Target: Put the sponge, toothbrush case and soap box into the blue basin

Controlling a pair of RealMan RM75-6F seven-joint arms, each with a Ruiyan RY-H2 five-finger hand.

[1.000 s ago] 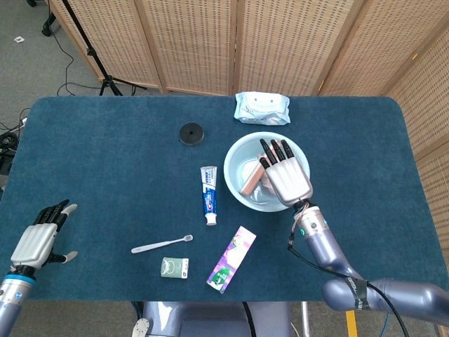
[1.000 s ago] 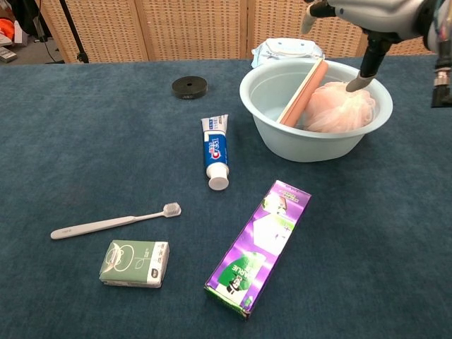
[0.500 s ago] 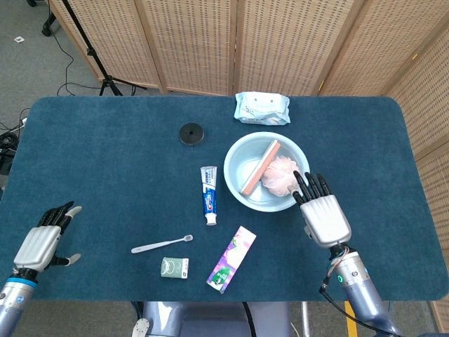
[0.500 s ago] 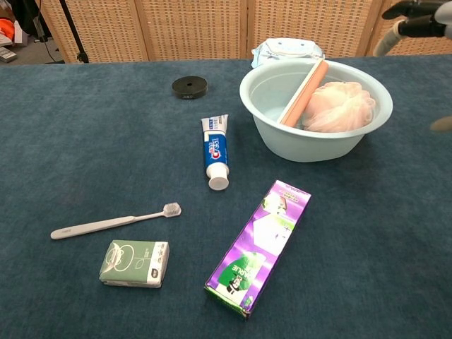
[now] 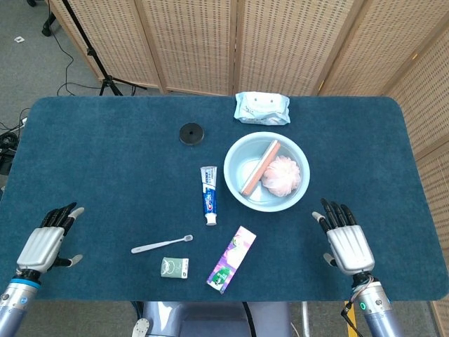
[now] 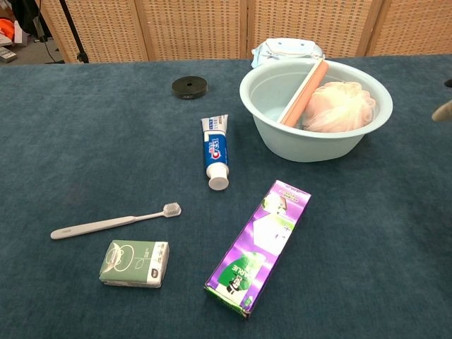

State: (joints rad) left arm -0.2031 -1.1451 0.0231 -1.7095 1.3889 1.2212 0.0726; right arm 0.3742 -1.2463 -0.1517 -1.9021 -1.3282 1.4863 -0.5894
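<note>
The light blue basin (image 5: 237, 157) (image 6: 304, 148) stands right of the table's middle. Inside it lie the pink mesh sponge (image 5: 283, 175) (image 6: 340, 106) and the orange toothbrush case (image 5: 259, 167) (image 6: 302, 93), the case leaning on the rim. The green soap box (image 5: 175, 267) (image 6: 135, 263) lies flat near the front edge, left of centre. My right hand (image 5: 347, 243) hovers open near the front right, well clear of the basin; only a fingertip shows at the chest view's right edge. At the front left corner, my left hand (image 5: 46, 241) is open and holds nothing.
A toothpaste tube (image 5: 208, 194) (image 6: 215, 152) lies left of the basin. A white toothbrush (image 5: 161, 243) (image 6: 113, 222) and a purple carton (image 5: 231, 258) (image 6: 260, 244) flank the soap box. A black disc (image 5: 191, 133) (image 6: 189, 87) and a wipes pack (image 5: 262, 107) (image 6: 286, 48) sit further back.
My right hand has drawn back from above the basin toward the front right of the table, leaving the sponge in the basin. The left hand has barely shifted.
</note>
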